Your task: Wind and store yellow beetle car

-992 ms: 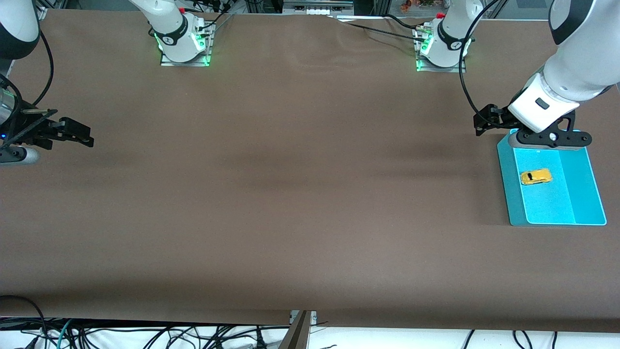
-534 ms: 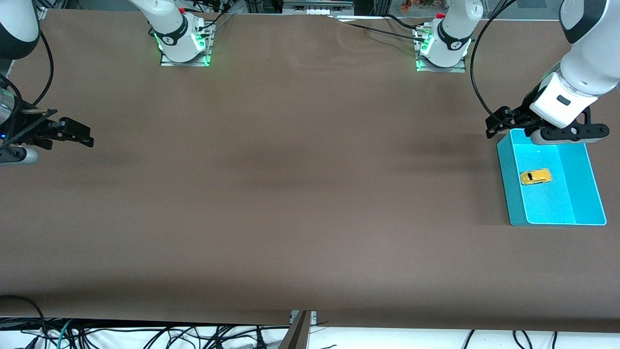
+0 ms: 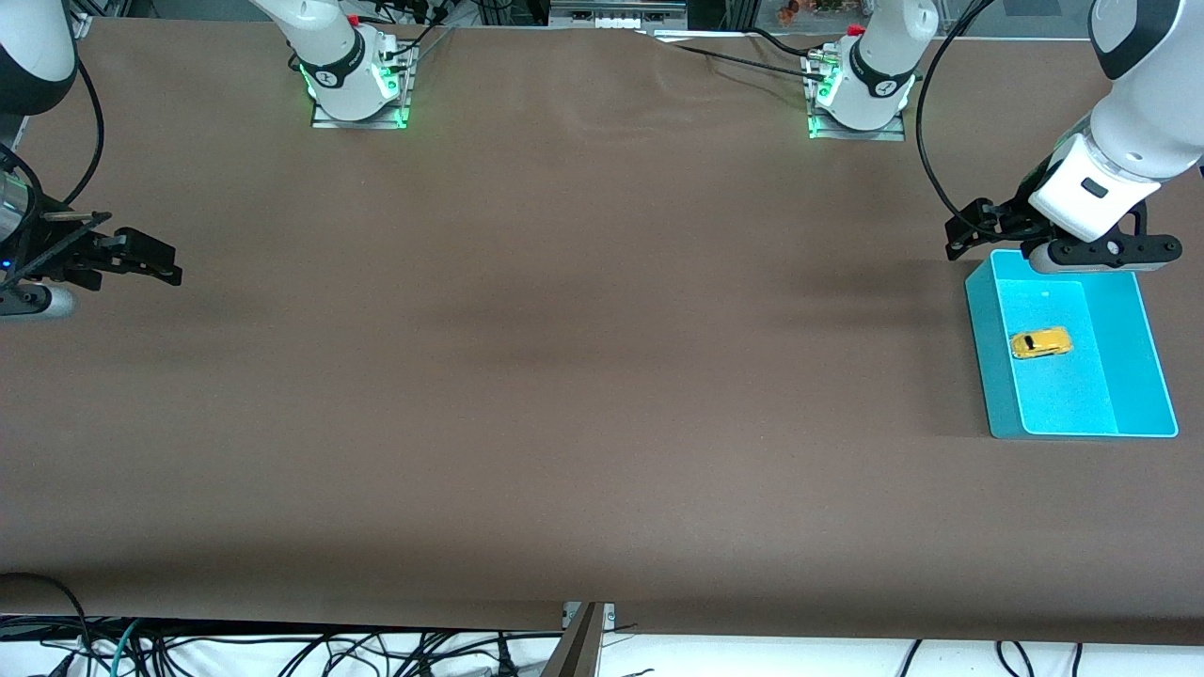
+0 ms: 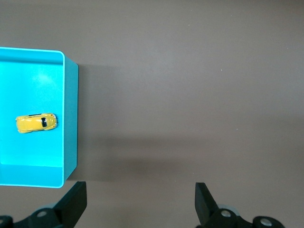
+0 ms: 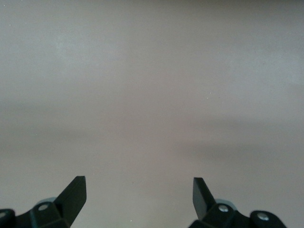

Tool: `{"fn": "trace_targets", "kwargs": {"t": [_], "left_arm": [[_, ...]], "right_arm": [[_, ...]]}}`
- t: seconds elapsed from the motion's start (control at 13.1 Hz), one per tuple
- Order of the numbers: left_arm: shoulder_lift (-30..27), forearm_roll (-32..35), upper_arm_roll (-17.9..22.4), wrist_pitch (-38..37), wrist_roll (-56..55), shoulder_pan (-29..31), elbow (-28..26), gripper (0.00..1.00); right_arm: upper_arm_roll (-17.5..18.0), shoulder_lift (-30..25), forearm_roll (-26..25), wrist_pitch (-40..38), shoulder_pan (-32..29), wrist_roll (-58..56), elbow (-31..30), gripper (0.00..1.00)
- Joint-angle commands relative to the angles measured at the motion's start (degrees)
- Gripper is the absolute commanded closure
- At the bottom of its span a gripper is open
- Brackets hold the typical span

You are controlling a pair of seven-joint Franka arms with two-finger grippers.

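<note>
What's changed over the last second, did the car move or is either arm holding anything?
The left gripper has drawn back from over the teal bin, toward the robots' bases and the table's edge, and now hangs over the table beside the bin's rim; it is open and empty. The yellow beetle car stayed put inside the bin. The right gripper waits open at its own end, unmoved.

- The front view looks down from high across the brown cloth-covered table point(image 3: 564, 376), facing both arm bases.
- The left wrist view looks straight down, fairly high, onto the shallow turquoise plastic tray point(image 4: 70, 118); the front view shares that tray point(image 3: 983, 357).
- The right wrist view faces bare brown tabletop point(image 5: 152, 95) at its arm's end.
</note>
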Motion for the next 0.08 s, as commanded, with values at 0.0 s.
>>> {"fn": "trace_targets", "kwargs": {"t": [0.0], "left_arm": [[-1.38,0.86,0.19,-0.83,1.48,-0.05,-0.94,0.00]], "right_arm": [[0.39,-0.50,-0.11,0.55,-0.55,0.07,-0.58,0.01]]}}
